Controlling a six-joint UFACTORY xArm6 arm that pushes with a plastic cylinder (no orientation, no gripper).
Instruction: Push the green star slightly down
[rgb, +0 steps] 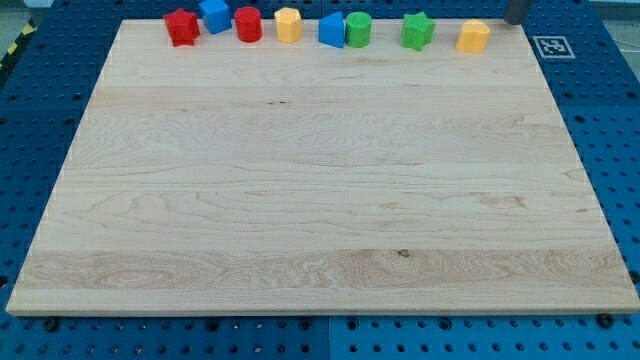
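Observation:
The green star (417, 31) lies near the top edge of the wooden board (320, 200), right of centre. A green cylinder (358, 30) is to its left and a yellow block (473, 36) to its right. My tip (517, 20) shows at the view's top right, just off the board's top edge. It is up and to the right of the yellow block, well right of the green star, and touches no block.
Further left along the top edge are a blue block (331, 30), a yellow hexagon (288, 25), a red cylinder (248, 24), a blue cube (214, 14) and a red star (182, 27). A black-and-white marker (552, 46) sits off the board's top right corner.

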